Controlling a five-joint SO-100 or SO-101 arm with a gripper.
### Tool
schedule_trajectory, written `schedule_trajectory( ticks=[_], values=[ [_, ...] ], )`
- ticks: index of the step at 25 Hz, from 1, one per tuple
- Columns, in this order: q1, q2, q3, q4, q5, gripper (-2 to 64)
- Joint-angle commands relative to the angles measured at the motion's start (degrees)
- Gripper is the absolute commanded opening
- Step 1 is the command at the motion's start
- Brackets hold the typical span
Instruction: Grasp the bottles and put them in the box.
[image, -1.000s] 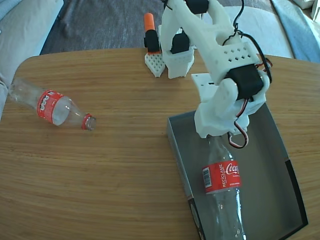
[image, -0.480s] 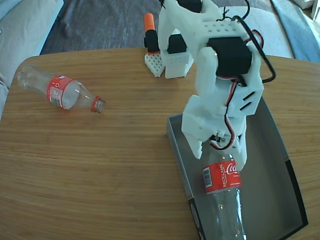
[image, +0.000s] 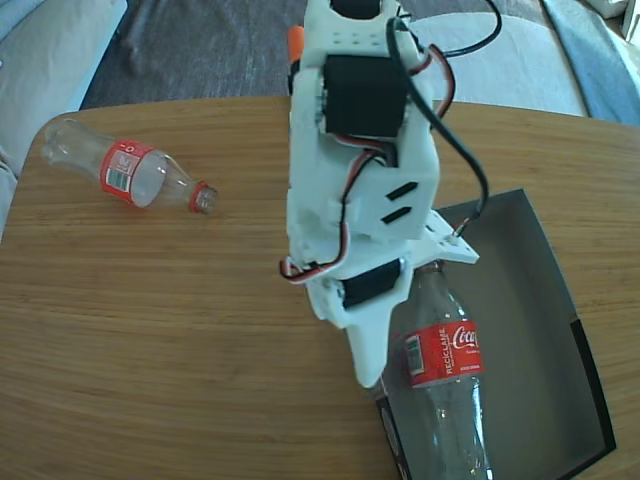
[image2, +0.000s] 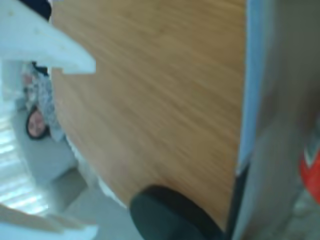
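Halfway: one bottle (image: 445, 385) lies in the box (image: 545, 300), the other bottle (image: 130, 175) waits on the counter (image: 180, 340); the claw (image: 372, 372) hangs empty, spread unclear.

wrist view blurred, boxed bottle (image: 447, 400) base cut off, neck behind arm (image: 360, 200)

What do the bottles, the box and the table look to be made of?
Both bottles, one in the box and one on the table: clear glossy plastic, see-through, with red printed labels. The box: likely matte grey cardboard, judging by its thin flat walls. The table: light wood or wood-look laminate, with straight grain lines.
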Motion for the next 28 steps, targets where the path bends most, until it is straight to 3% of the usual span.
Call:
schedule_trajectory(
  ticks=[1,10,20,26,28],
  values=[
    [4.75,5.36,1.14,-0.62,2.72,36.4],
    [18.11,11.16,14.5,-2.72,6.94,36.4],
    [29.09,19.6,32.43,-12.74,6.5,36.5],
    [35.51,24.26,38.76,-13.18,6.42,37.4],
    [37.97,25.66,40.43,-13.18,6.42,41.3]
  ],
)
